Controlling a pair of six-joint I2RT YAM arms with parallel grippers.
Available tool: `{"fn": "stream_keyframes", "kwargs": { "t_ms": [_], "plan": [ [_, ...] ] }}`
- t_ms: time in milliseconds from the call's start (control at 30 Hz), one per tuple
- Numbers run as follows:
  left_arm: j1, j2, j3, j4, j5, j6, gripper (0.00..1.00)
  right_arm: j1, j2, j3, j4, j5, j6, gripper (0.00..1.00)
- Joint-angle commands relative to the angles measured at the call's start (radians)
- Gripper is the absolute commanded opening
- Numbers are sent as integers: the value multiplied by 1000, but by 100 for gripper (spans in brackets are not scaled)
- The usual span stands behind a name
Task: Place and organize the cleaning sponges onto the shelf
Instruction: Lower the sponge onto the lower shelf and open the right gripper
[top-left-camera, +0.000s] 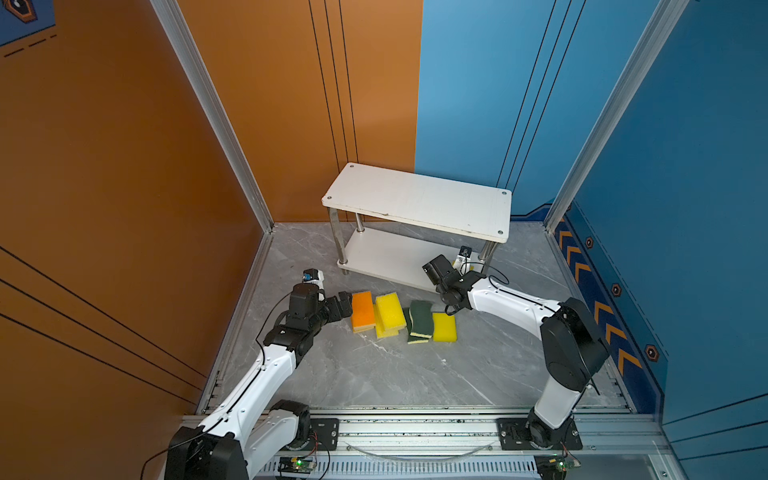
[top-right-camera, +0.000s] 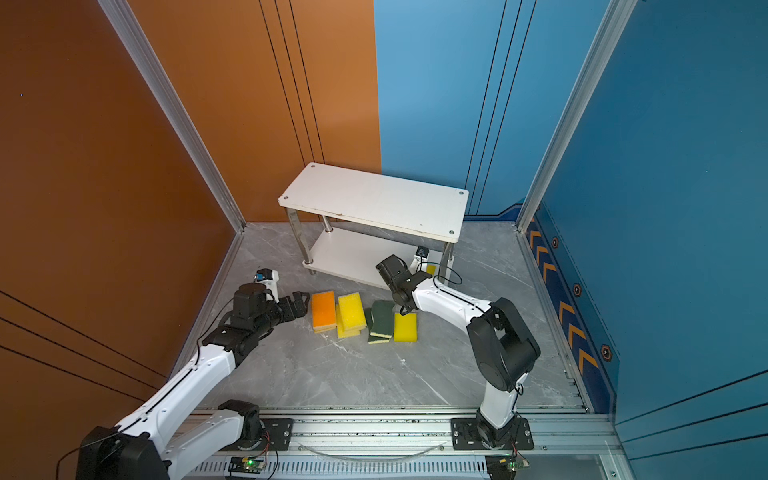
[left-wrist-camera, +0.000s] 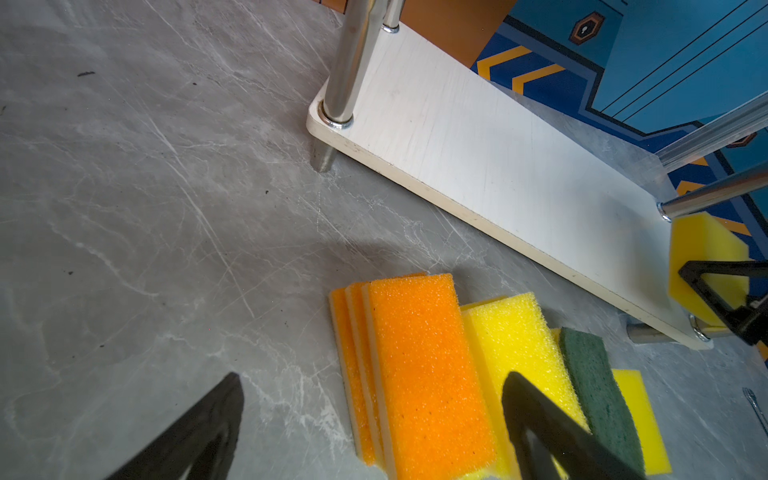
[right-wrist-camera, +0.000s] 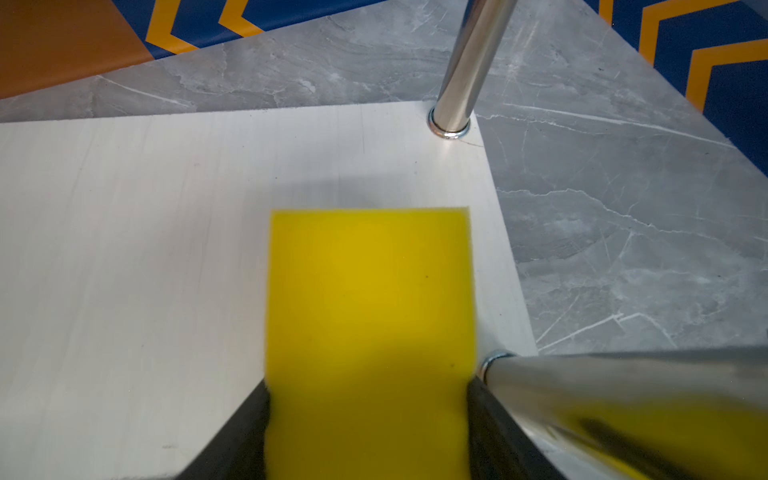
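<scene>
Two walls, orange and blue; grey marble floor. Left pincer released; right pincer grasping yellow sponge.

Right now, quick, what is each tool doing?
Left tool: open, holding nothing, beside the orange sponges.
Right tool: closed on a yellow sponge over the shelf's lower board.

Both top views high above, facing down toward the shelf, wrist views close beside its lower board.
</scene>
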Motion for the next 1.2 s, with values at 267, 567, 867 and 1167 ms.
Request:
{"fn": "stream_keyframes", "kwargs": {
  "t_ms": [267, 567, 867, 1167],
  "plan": [
    [11, -3, 18, -1, 15, 14, 98, -1, 55, 38, 25, -19, -11, 64],
    [12, -9, 15, 0, 14, 14, 98, -4, 75, 41, 35, -16, -50, 64],
    [13, -21, 10, -6, 1, 16, 98, -7, 84, 39, 46, -23, -84, 65],
    [12, -18, 10, -5, 1, 17, 98, -13, 95, 37, 48, -24, -99, 65]
  ]
}}
